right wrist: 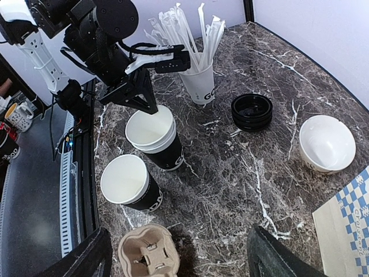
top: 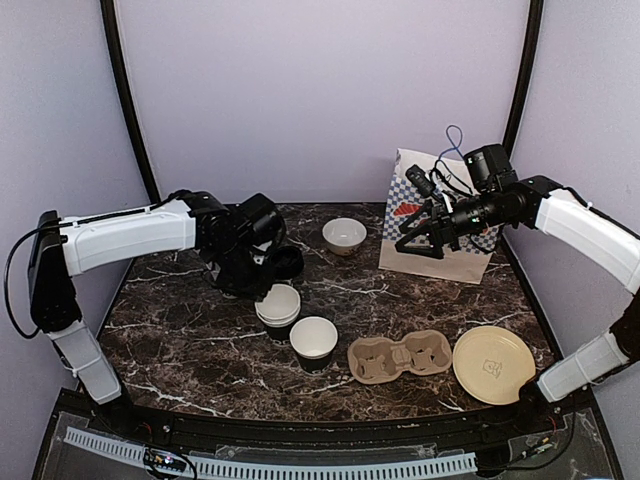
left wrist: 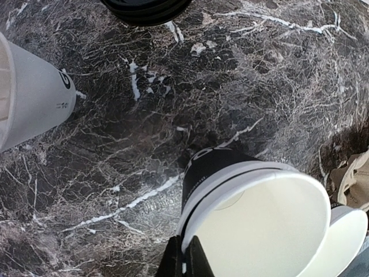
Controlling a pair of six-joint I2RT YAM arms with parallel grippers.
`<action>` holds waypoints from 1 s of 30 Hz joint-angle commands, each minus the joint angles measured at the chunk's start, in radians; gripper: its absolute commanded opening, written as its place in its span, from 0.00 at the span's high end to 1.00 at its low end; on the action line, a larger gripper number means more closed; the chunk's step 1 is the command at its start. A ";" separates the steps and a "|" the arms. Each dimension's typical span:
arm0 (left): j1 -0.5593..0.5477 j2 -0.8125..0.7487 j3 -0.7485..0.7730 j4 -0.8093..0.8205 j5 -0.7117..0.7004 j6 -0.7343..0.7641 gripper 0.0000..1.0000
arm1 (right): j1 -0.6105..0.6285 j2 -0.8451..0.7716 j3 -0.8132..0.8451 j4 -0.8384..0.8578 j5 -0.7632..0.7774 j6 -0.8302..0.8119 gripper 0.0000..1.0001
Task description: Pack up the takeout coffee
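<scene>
Two nested black takeout coffee cups (top: 278, 304) (right wrist: 154, 137), white inside, stand left of the table's middle. My left gripper (left wrist: 185, 261) (top: 266, 288) is shut on the near rim of the top cup (left wrist: 259, 222), one finger inside and one outside. A single open cup (top: 313, 337) (right wrist: 128, 183) (left wrist: 347, 235) stands just beside the stack. A stack of black lids (right wrist: 252, 111) (left wrist: 147, 8) lies farther back. My right gripper (right wrist: 179, 231) (top: 413, 240) hangs open and empty high over the table, in front of the paper bag (top: 440, 222).
A brown cardboard cup carrier (top: 400, 357) (right wrist: 147, 254) lies front centre, with a tan round disc (top: 493, 363) to its right. A white bowl (top: 344, 235) (right wrist: 327, 142) sits at the back. A white cup of wrapped sticks (right wrist: 199, 81) (left wrist: 34, 98) stands behind the left gripper.
</scene>
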 commanded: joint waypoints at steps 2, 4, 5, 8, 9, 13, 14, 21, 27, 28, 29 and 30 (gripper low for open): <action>0.004 -0.100 -0.036 -0.077 0.003 -0.016 1.00 | -0.001 -0.001 0.002 0.030 -0.017 0.005 0.19; 0.005 -0.155 -0.058 -0.108 0.001 -0.032 1.00 | -0.001 0.004 0.009 0.026 -0.017 0.004 0.19; 0.005 -0.175 -0.065 -0.136 -0.007 -0.046 1.00 | -0.001 0.006 0.014 0.023 -0.018 0.002 0.19; 0.005 -0.280 -0.111 -0.215 -0.047 -0.091 1.00 | -0.001 0.018 0.026 0.018 -0.023 -0.002 0.19; 0.011 -0.302 -0.133 -0.230 -0.070 -0.115 1.00 | -0.001 0.021 0.030 0.017 -0.025 -0.002 0.19; 0.104 -0.442 -0.210 -0.264 -0.072 -0.135 1.00 | -0.001 0.037 0.051 0.007 -0.041 -0.007 0.20; 0.127 -0.459 -0.217 -0.262 -0.070 -0.124 1.00 | -0.001 0.040 0.054 0.004 -0.045 -0.008 0.20; 0.488 -0.482 -0.238 -0.199 -0.037 0.033 1.00 | -0.001 0.046 0.061 0.002 -0.068 -0.012 0.20; 0.754 -0.354 -0.230 -0.089 -0.037 0.159 1.00 | -0.001 0.033 0.061 0.010 -0.065 -0.008 0.20; 0.799 -0.343 -0.229 -0.075 -0.022 0.178 1.00 | 0.000 0.031 0.062 0.012 -0.058 -0.007 0.21; 0.826 -0.319 -0.227 -0.051 -0.016 0.187 1.00 | 0.001 0.030 0.065 0.014 -0.047 -0.008 0.21; 0.866 -0.307 -0.216 -0.042 -0.006 0.199 1.00 | 0.003 0.029 0.067 0.014 -0.030 -0.010 0.22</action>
